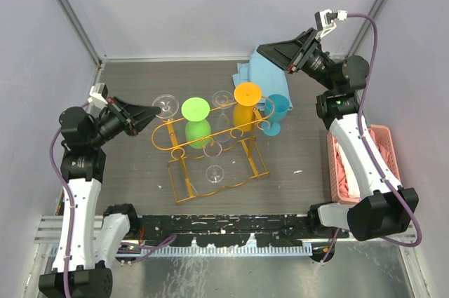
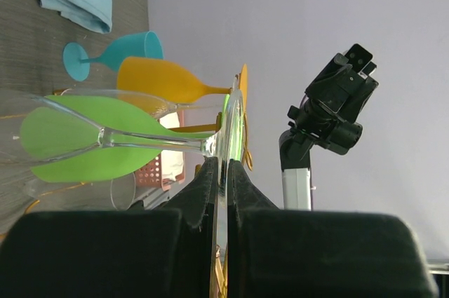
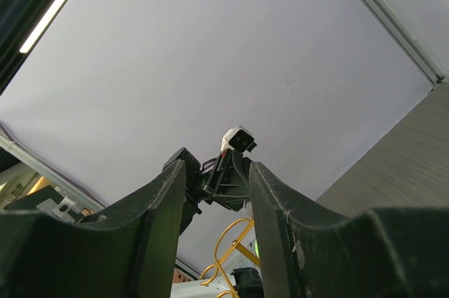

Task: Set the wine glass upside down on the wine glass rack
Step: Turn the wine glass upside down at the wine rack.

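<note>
The wine glass rack (image 1: 184, 151), an orange-gold wire stand, sits mid-table. My left gripper (image 1: 157, 110) is shut on the round foot of a clear wine glass (image 1: 166, 105) at the rack's left end. In the left wrist view the gripper (image 2: 223, 166) pinches the foot edge-on. The glass (image 2: 156, 139) is upside down, bowl toward the table. I cannot tell whether its stem sits in a hook loop. My right gripper (image 1: 284, 56) is open and empty, raised at the back right. In the right wrist view (image 3: 217, 168) it points toward the left arm and the rack's wire (image 3: 230, 250).
A green glass (image 1: 196, 110) and an orange glass (image 1: 247, 93) hang upside down on the rack, with two other clear glasses (image 1: 215, 172) in it. A teal glass (image 1: 278, 111) stands just right of the rack. A blue cloth (image 1: 261, 70) lies behind it. A pink basket (image 1: 384, 145) is at the right.
</note>
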Controlling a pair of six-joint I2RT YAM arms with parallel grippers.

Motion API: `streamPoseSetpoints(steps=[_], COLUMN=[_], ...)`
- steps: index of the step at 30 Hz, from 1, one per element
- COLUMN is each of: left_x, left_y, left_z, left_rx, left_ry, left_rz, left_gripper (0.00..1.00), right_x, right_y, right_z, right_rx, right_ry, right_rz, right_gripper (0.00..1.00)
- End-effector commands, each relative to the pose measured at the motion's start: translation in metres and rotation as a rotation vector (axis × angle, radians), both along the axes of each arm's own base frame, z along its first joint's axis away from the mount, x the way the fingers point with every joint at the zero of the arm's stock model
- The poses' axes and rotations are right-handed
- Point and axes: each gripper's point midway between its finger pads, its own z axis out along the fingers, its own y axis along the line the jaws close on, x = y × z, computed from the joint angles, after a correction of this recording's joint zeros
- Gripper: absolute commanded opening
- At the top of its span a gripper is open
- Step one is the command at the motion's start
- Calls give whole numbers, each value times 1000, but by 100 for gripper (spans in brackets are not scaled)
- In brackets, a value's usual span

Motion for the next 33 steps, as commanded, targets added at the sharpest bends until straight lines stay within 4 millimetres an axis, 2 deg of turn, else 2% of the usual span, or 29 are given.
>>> streamPoseSetpoints(steps=[1,33], left_x=[-14,-28], left_y=[-2,-4], left_z=[30,22], left_rx=[32,38], left_ry=[-116,-124], left_rz=[-7,-8], left_gripper=[0,0], right_x=[-9,-4], right_y=[0,13], right_z=[15,8], right_rx=[13,-12], right_ry=[-69,-40], right_rz=[-11,-2], right_gripper=[48,47])
